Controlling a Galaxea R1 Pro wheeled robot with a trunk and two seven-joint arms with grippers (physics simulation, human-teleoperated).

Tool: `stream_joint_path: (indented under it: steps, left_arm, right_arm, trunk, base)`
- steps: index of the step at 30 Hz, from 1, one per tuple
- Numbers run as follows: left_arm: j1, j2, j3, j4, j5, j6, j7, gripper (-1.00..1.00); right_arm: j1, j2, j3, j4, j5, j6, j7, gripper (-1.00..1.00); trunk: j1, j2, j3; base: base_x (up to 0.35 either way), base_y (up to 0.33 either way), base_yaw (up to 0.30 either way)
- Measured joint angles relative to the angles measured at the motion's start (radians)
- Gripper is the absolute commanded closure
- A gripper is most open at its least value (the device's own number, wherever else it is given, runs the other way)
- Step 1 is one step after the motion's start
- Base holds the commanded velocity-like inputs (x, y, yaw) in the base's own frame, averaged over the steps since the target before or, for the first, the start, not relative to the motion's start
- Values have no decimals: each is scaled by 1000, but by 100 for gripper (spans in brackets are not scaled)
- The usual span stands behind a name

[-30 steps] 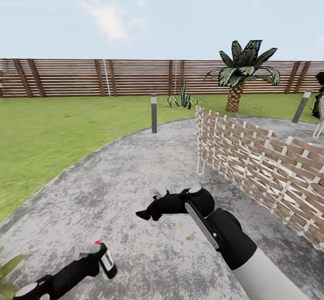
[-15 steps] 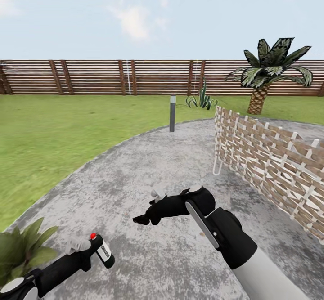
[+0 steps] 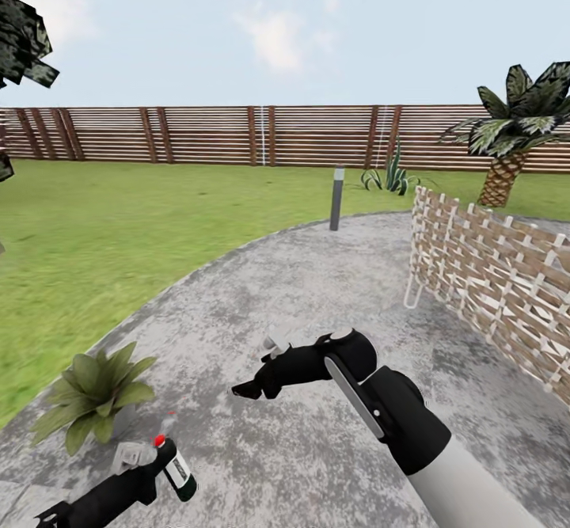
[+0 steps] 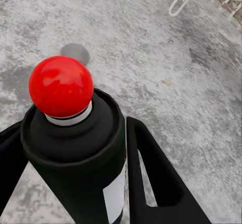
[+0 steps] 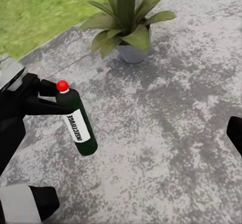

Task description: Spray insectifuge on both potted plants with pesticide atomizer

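Lower left of the head view, we see the left gripper point(image 3: 154, 465) pinching the pesticide atomizer point(image 3: 176, 471) above the grey paving point(image 3: 301, 290), red tip up and tilted (label reads INSECTIFUGE in the right wrist view). A potted plant point(image 3: 96, 393) in a grey pot sits at the paving's edge, just left of it. Frame centre, we have the right gripper point(image 3: 247, 388) holding nothing; we cannot tell its spread. A woven screen point(image 3: 491, 275) stands at right, a wooden fence point(image 3: 237, 134) behind the lawn.
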Motion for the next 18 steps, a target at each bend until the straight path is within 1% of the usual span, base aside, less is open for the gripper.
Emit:
stream_joint_path:
  steps: [3, 4, 5, 9, 10, 11, 12, 13, 16, 18]
  left_arm:
    - [2, 0, 2, 5, 5, -43, -5, 100]
    - [2, 0, 2, -1, 7, -104, -6, 100]
    - [2, 0, 1, 2, 5, -116, -13, 100]
    - [2, 0, 3, 18, 10, -109, -54, 100]
    - [2, -1, 4, 43, 18, -105, -73, 100]
    - [2, -1, 5, 60, 34, -111, -100, 100]
    - [2, -1, 6, 73, 45, -123, -129, 100]
    - [2, 0, 15, 92, 57, -146, -166, 100]
    - [2, -1, 14, 100, 58, -151, -171, 100]
    - [2, -1, 11, 104, 55, -154, -172, 100]
  right_arm:
    - [0, 0, 5, 4, -1, -1, 1, -100]
    - [0, 0, 15, 4, -2, -4, 4, -100]
    - [0, 0, 22, 4, -2, -4, 7, -100]
    - [0, 1, 46, 6, -2, -2, 11, -100]
    - [0, 1, 50, 7, -3, -1, 13, -100]
    - [0, 1, 52, 10, -5, 0, 14, -100]
    - [0, 1, 54, 12, -6, 0, 16, -100]
    - [0, 2, 55, 15, -7, -4, 17, -100]
    - [0, 2, 57, 15, -8, -6, 17, -100]
    - [0, 2, 66, 16, -8, -6, 17, -100]
  trunk:
    - [0, 0, 0]
    - [0, 0, 0]
    - [0, 0, 0]
    - [0, 0, 0]
    - [0, 0, 0]
    - [0, 0, 0]
    - [0, 0, 0]
    - [0, 0, 0]
    - [0, 0, 0]
    - [0, 0, 0]
  base:
    - [-1, 0, 269]
    - [0, 0, 269]
    - [0, 0, 269]
    - [0, 0, 269]
    - [0, 0, 269]
    - [0, 0, 269]
    - [0, 0, 269]
    - [0, 0, 269]
    - [0, 0, 269]
    - [0, 0, 256]
